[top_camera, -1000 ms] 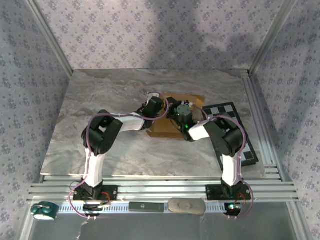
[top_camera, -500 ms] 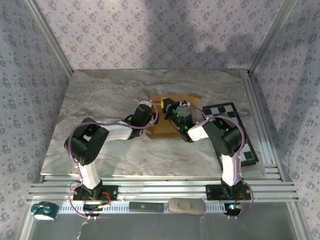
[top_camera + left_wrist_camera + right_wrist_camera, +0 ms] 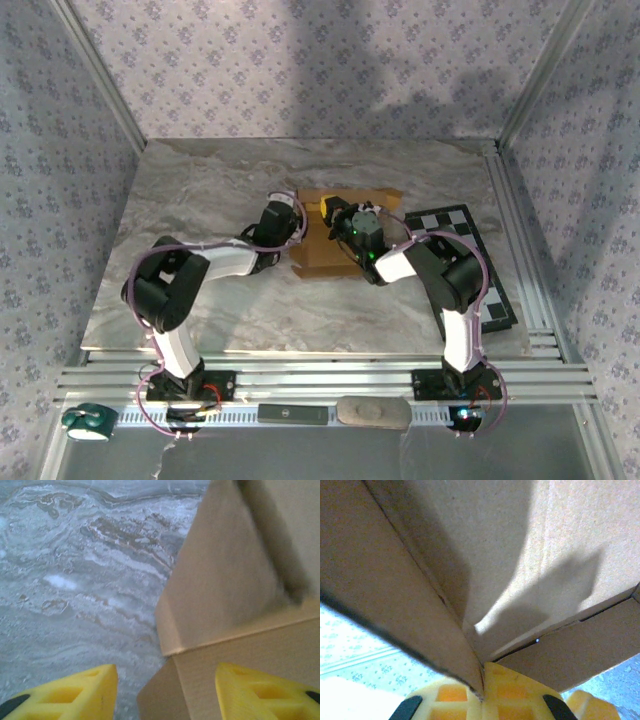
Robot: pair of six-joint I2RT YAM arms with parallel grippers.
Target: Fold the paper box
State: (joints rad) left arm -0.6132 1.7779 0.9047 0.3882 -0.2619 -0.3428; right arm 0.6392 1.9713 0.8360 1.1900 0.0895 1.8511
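Paper box [image 3: 322, 260] pinched in right jaws; corner between parted left jaws.

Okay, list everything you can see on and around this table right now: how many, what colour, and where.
paper box: one, tan, mid-table, flaps raised
checkered board: one, black and white, right of the box
table: one, grey marbled, centre
near rail: one, silver, along the table's near edge
dark bar: one, black, on the rail
oval pad: one, grey, right of the bar
green-and-white object: one, near-left corner
left tool: one, yellow, open at the box's corner
right tool: one, yellow, shut on a box flap
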